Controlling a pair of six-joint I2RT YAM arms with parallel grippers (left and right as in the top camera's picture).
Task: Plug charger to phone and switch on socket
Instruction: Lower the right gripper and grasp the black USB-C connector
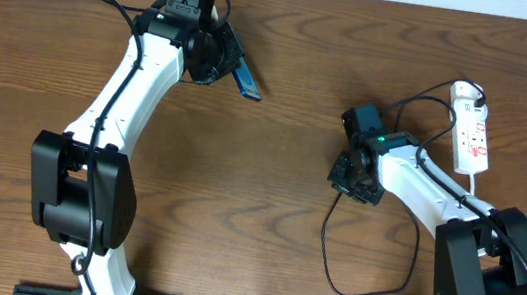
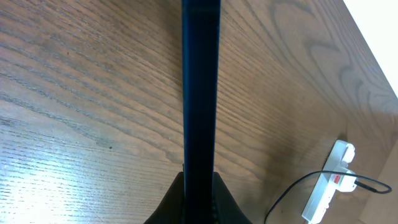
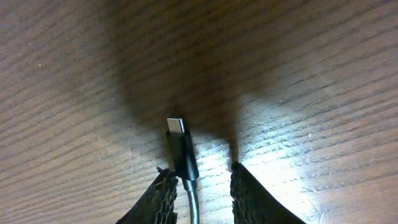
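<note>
Fingers of your left gripper (image 1: 216, 61) are clamped on the phone (image 1: 247, 81) just left of the table's upper middle, seen from overhead. Most of the phone juts free toward the right, so a hard push from the plug could lever it askew in that hold. Your right gripper (image 1: 353, 179) hangs mid-table over the charger (image 1: 322, 240). Far right lies the socket (image 1: 474, 133), well apart from both.

From the left wrist, the phone runs edge-on, a dark slab rising straight out of the closed jaws; you cannot tell which way its port faces.

From the right wrist, the fingers (image 3: 255, 199) stand apart, gripping nothing. Your risk here is that the cable sits off-centre, so a squeeze could roll or skew the connector tip (image 3: 176, 126), and a skewed tip would miss the port. That tip pokes out ahead of the fingertips. The cable hugs the finger at the view's left, with a clear gap to the other.
</note>
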